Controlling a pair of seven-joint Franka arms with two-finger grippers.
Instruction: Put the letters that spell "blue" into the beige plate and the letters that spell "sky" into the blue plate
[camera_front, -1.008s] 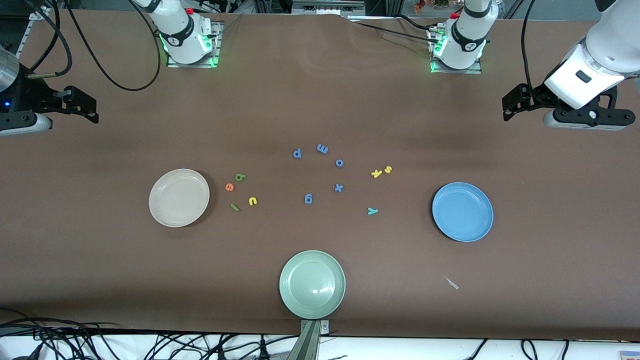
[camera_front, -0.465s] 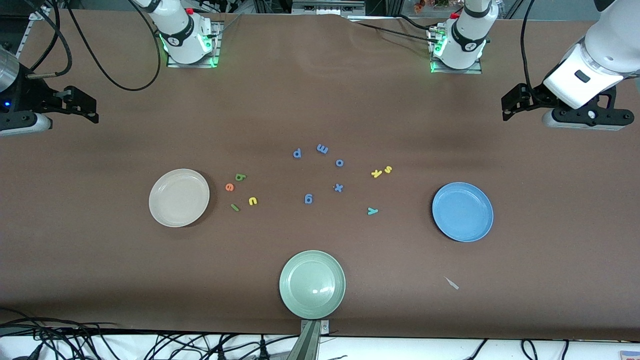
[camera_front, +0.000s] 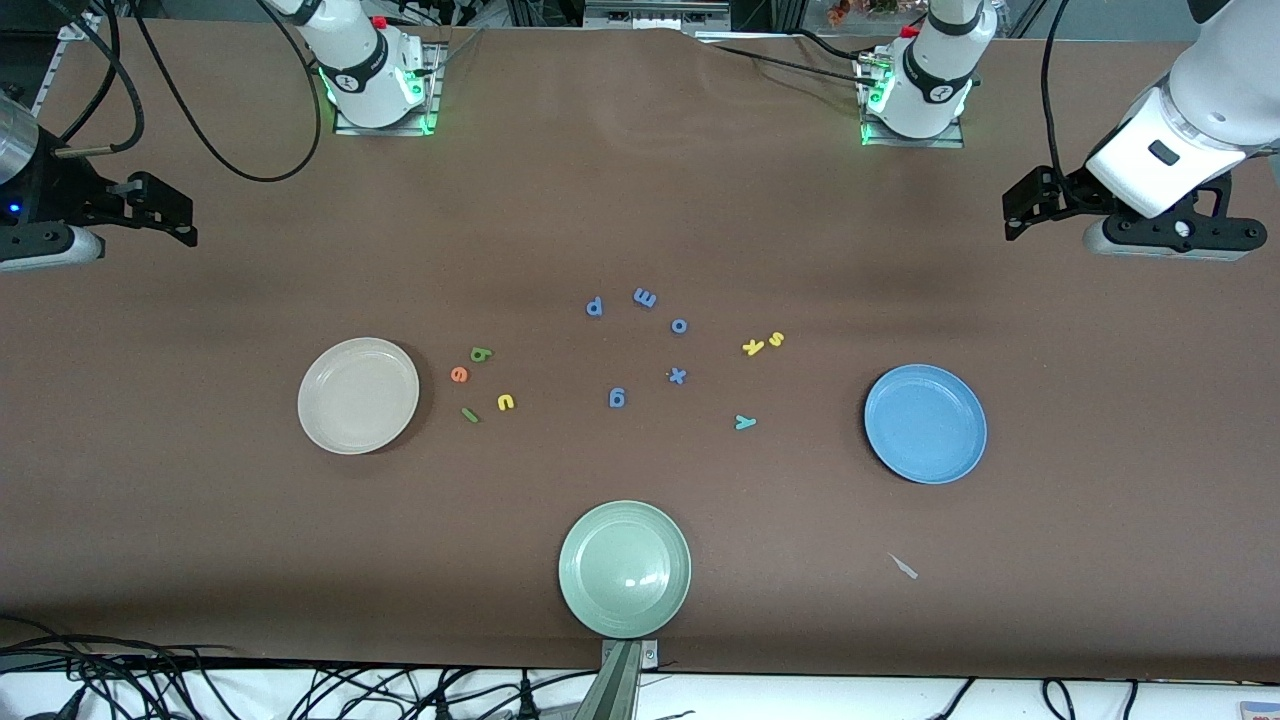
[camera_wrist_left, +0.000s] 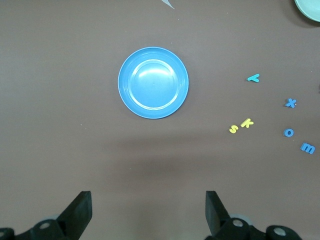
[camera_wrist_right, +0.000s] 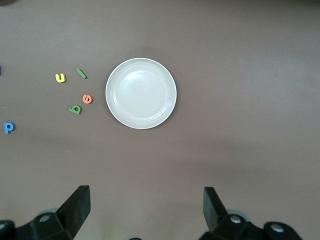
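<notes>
Both hands released, parked high at desk ends.
Letters lay beside beige plate, unsorted; left hand, right hand empty.

A brown table carries scattered foam letters, the beige plate, the blue plate and a green plate.

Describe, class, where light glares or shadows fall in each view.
Front view: a bright glint on the pale green plate. Left wrist view: soft sheen inside the blue plate, a dim shadow band on the table beside it. Right wrist view: the beige plate evenly lit.
</notes>
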